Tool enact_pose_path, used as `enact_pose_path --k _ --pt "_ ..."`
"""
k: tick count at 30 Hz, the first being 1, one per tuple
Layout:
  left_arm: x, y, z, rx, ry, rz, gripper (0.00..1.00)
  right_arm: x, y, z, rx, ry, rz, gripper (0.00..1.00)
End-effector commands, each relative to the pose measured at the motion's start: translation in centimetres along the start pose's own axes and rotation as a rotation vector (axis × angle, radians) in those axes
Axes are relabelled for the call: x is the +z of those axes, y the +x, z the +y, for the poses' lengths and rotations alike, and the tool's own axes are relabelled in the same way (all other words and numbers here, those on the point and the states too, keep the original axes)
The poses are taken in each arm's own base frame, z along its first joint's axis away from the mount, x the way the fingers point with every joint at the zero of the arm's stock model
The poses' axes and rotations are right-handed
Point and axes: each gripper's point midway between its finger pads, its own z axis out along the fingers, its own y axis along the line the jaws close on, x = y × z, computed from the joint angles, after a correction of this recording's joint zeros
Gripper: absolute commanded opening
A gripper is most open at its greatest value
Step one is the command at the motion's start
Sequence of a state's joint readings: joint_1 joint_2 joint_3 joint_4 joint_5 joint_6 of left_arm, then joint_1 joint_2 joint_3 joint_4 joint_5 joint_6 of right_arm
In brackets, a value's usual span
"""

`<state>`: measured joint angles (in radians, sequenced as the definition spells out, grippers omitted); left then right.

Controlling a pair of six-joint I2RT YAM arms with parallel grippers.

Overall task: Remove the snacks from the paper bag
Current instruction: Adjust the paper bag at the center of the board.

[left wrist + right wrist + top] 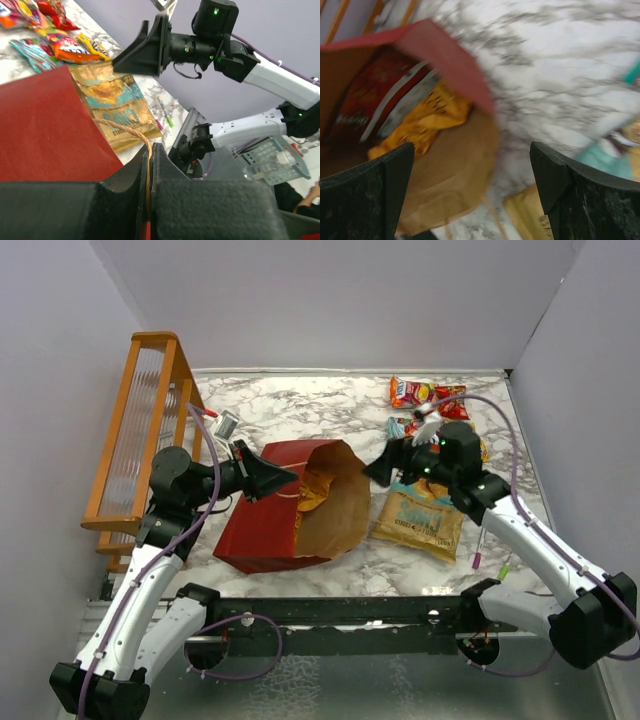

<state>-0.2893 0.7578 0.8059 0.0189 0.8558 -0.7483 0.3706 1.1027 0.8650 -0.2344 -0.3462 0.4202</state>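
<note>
My right wrist view is blurred: inside the paper bag (445, 55) a red packet (362, 97) and a yellow packet (427, 120) show only in part, print unreadable, behind the bag's wall. A teal packet (634, 75) runs off the right edge. The handle (127, 131) vanishes between my left fingers (125, 190); snacks (65, 47) by the table's far right corner are cropped at the left wrist view's top edge

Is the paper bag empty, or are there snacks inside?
Not empty: a yellow packet and a red packet lie inside the paper bag, visible through its open mouth.

Orange rack (140, 430) left; pink pen (477, 557) front right.
</note>
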Motion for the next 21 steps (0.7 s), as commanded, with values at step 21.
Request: enact_pose_path --k 21 --pt "-0.6 -8.0 2.0 0.305 -0.331 -0.087 0.00 0.7 8.5 17.0 -0.245 -0.367 0.031 0.99"
